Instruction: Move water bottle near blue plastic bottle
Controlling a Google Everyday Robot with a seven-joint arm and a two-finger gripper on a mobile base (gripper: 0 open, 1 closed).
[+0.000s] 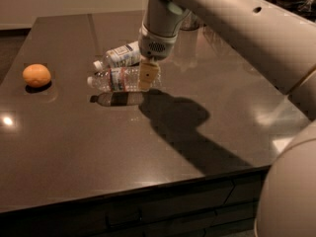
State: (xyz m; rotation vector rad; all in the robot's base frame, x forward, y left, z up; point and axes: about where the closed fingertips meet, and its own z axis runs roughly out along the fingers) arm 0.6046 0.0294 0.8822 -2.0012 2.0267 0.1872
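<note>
The water bottle [117, 79], clear and ribbed with a white cap pointing left, hangs level a little above the dark table [74, 147]; its reflection lies just below it. My gripper [148, 76] comes down from above and is shut on the bottle's right end. The blue plastic bottle [120, 56], with a pale blue-white label and white cap, lies on its side just behind the water bottle, very close to it.
An orange [36, 75] sits at the table's left side. My arm [232, 28] crosses the upper right. A glass object [190, 22] stands at the far side behind the arm. The table's front edge [148, 189] runs along the bottom.
</note>
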